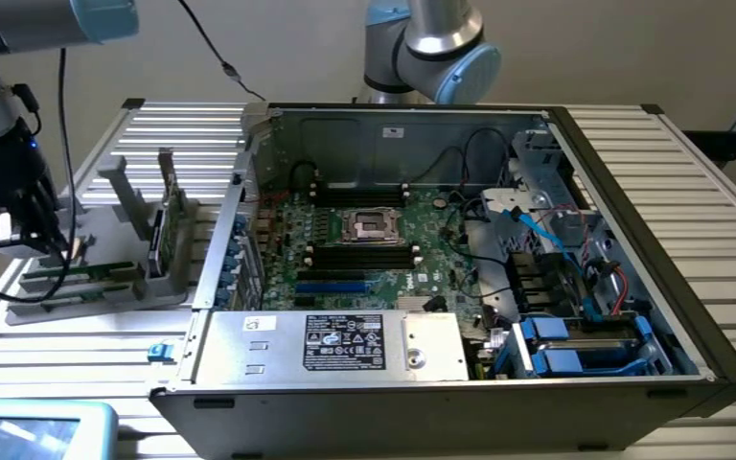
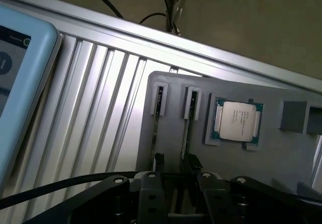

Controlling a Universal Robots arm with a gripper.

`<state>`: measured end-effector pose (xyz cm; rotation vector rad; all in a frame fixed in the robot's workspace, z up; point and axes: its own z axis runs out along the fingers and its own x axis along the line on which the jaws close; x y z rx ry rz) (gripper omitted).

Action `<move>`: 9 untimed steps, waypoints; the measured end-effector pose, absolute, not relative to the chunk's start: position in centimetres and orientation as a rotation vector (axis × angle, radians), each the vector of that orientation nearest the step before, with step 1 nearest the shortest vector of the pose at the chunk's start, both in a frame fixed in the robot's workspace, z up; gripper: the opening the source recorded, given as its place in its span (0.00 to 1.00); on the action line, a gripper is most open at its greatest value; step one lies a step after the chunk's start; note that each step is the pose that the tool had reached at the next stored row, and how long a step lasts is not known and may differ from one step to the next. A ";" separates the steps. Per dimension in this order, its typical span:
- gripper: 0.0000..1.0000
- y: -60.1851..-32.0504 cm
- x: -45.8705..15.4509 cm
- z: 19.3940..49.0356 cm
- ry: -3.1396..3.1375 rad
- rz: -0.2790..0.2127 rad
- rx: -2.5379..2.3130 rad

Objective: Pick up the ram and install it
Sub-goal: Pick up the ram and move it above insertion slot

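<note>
The gripper (image 2: 174,161) hovered with its black fingers (image 2: 157,159) spread over the matte grey holder (image 2: 282,148) on the ribbed aluminium counter (image 2: 100,113). The ram (image 2: 185,131), a thin green stick, stood edgewise in a narrow slot, apparently between the fingertips, beside a square silver processor (image 2: 238,121).

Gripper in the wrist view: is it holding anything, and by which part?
Nothing is held. The gripper stands open over the gray holder, and the ram sticks sit in their slots.
</note>
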<state>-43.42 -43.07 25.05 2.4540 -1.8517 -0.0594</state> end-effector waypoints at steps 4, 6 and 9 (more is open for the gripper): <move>0.30 -42.8 -43.4 25.0 -1.843 -0.019 2.468; 0.30 -42.8 -43.4 24.9 -1.840 -0.011 2.473; 0.30 -42.6 -43.4 24.8 -1.835 -0.006 2.478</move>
